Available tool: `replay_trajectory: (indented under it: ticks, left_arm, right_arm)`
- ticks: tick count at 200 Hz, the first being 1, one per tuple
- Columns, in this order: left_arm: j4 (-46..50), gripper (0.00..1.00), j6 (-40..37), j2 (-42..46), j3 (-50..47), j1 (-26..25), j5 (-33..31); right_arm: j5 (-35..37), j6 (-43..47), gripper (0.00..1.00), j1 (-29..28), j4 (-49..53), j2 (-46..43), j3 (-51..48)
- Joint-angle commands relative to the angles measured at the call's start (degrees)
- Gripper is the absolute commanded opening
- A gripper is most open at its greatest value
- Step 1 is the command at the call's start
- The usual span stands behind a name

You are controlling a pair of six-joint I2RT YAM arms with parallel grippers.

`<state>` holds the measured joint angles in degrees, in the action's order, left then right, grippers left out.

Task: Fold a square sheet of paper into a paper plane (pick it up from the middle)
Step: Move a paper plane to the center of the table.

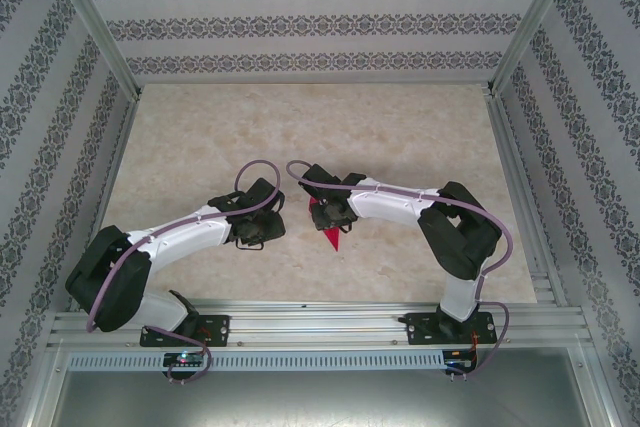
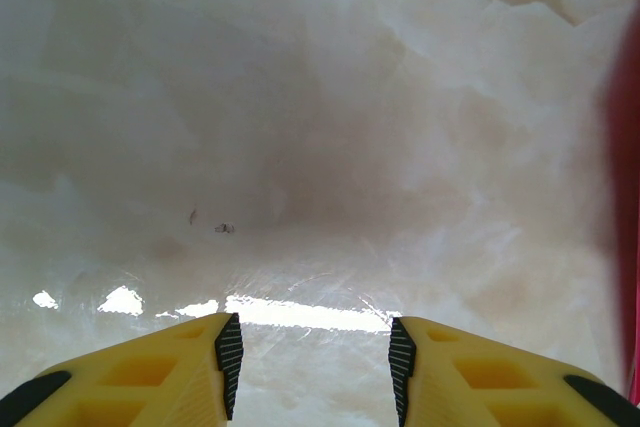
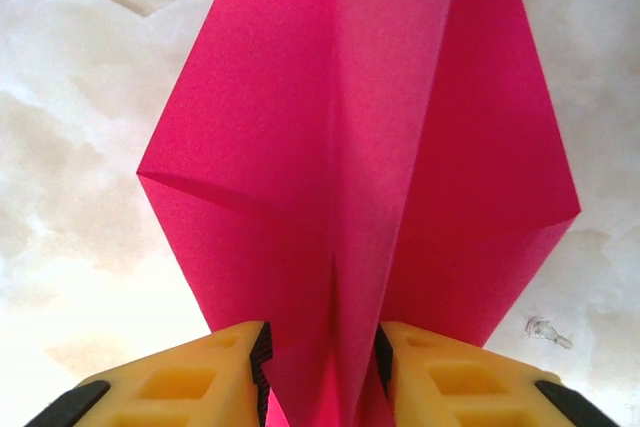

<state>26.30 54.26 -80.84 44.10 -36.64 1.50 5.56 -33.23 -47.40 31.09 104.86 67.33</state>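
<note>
The magenta-pink paper plane [image 3: 360, 147] is a folded dart with a raised centre crease and two side wings, lying on the pale marbled table [image 1: 300, 127]. In the top view its pointed end [image 1: 331, 239] sticks out toward the near edge from under my right gripper [image 1: 328, 209]. My right gripper [image 3: 322, 357] has the centre fold between its yellow fingers, still part open around it. My left gripper [image 1: 258, 230] hovers just left of the plane, open [image 2: 315, 357] over bare table. A blurred strip of the pink paper [image 2: 625, 197] shows at the right edge of the left wrist view.
An aluminium rail [image 1: 320, 317] carrying both arm bases runs along the near edge. Patterned walls [image 1: 560, 97] and metal posts close in the table on the left, right and back. Bare tabletop lies beyond the grippers toward the back wall.
</note>
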Motion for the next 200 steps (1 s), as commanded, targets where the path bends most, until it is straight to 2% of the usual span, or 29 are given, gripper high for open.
replay_trajectory:
  ticks: [1,24,59,69,104,115,127,138,160,200]
  left_arm:
    - [0.5,0.46,-0.9,0.1,-0.1,0.6,-0.5]
    - [0.7,0.46,-0.9,0.2,-0.1,0.6,-0.5]
    - [1.0,0.46,-1.0,0.2,0.0,0.7,-0.8]
    - [1.0,0.46,-1.0,0.2,0.1,0.6,-0.7]
    - [1.6,0.46,-1.3,0.2,0.7,0.6,-1.2]
    - [1.8,0.46,-1.4,0.2,0.8,0.6,-1.3]
    - [1.9,0.46,-1.4,0.3,0.8,0.6,-1.4]
    - [2.0,0.46,-1.4,0.2,0.9,0.5,-1.5]
    - [2.0,0.46,-1.4,0.4,1.0,0.6,-1.5]
    - [2.1,0.46,-1.7,1.4,0.6,0.7,-2.2]
  right_arm:
    - [1.7,-1.3,0.35,-0.2,1.3,1.2,-0.2]
    - [1.6,-1.4,0.38,-0.2,1.3,1.8,0.0]
    - [1.8,-1.3,0.34,-0.2,1.3,2.2,0.3]
    - [1.7,-1.4,0.29,-0.2,1.3,2.0,0.3]
    - [3.1,-1.0,0.23,0.1,1.8,0.5,1.3]
    - [3.2,-0.6,0.16,0.5,1.9,0.2,1.8]
    - [3.0,-0.3,0.16,1.2,1.9,0.2,2.4]
    - [2.5,0.0,0.09,1.7,1.9,0.4,3.2]
    - [1.7,0.2,0.14,2.5,2.0,1.9,5.4]
    - [1.9,-1.2,0.12,4.1,4.3,8.0,11.4]
